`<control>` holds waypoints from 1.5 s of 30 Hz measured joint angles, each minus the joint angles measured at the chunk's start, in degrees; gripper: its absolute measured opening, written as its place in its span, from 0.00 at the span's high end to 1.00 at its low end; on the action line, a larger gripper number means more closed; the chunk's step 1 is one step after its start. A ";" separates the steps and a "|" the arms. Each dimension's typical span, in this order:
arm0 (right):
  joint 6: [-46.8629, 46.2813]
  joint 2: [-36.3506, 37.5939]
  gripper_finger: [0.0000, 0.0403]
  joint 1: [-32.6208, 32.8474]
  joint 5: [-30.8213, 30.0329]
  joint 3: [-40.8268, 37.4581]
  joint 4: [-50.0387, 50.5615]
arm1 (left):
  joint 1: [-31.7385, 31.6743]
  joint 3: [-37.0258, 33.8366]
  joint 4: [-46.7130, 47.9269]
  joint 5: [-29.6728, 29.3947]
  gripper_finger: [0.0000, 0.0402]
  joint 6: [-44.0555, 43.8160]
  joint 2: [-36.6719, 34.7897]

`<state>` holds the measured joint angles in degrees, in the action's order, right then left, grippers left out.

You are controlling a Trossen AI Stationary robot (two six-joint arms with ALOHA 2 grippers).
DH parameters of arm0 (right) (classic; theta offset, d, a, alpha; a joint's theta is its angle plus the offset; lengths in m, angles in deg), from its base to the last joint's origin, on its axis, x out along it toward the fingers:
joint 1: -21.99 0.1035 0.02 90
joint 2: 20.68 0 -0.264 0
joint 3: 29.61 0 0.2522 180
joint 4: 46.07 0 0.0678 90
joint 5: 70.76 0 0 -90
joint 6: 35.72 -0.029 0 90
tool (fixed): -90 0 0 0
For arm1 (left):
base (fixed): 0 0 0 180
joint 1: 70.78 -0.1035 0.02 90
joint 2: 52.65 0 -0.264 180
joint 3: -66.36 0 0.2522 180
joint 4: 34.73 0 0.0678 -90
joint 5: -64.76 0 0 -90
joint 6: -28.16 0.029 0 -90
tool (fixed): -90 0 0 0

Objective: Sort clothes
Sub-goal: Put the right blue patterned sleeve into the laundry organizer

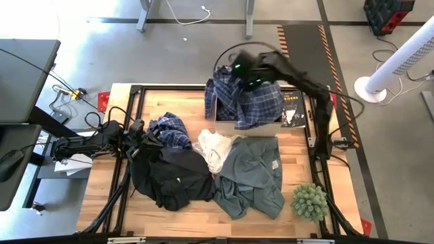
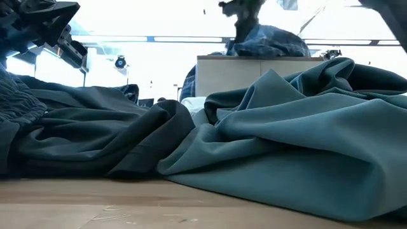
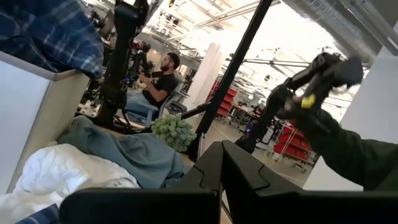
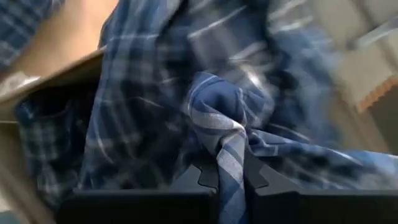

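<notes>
My right gripper (image 1: pixel 237 76) is over the open box (image 1: pixel 271 127) at the table's far side, shut on the blue-and-white plaid shirt (image 1: pixel 247 102), which hangs over the box's rim. A second plaid piece (image 1: pixel 169 129), the black garment (image 1: pixel 169 177), the white one (image 1: pixel 213 148) and the grey-green one (image 1: pixel 254 175) lie in a heap on the table. My left gripper (image 1: pixel 141 133) is shut and empty, raised above the heap's left edge (image 2: pixel 60 32). My right gripper pinches a bunched fold of the plaid shirt (image 4: pixel 225 146) between its two fingers. The fold rises between the fingertips (image 4: pixel 261 177). The rest of the shirt hangs below the gripper, over the box's rim (image 2: pixel 267 41).
A small spiky green plant (image 1: pixel 310 201) stands at the table's near right corner. A dark book (image 1: pixel 293 108) lies right of the box. A black frame (image 1: pixel 319 102) runs round the table. A person sits in the room beyond (image 3: pixel 158 81).
</notes>
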<state>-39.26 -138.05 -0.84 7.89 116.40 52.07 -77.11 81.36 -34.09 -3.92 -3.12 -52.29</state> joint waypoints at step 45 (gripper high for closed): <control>-0.53 8.82 0.59 -4.59 2.02 -19.26 -6.98 | 0.05 -0.02 0.48 -5.42 0.99 -0.02 0.00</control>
<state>-39.79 -129.23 -5.42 9.91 97.14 45.09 -77.06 81.34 -33.61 -9.34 -3.14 -52.29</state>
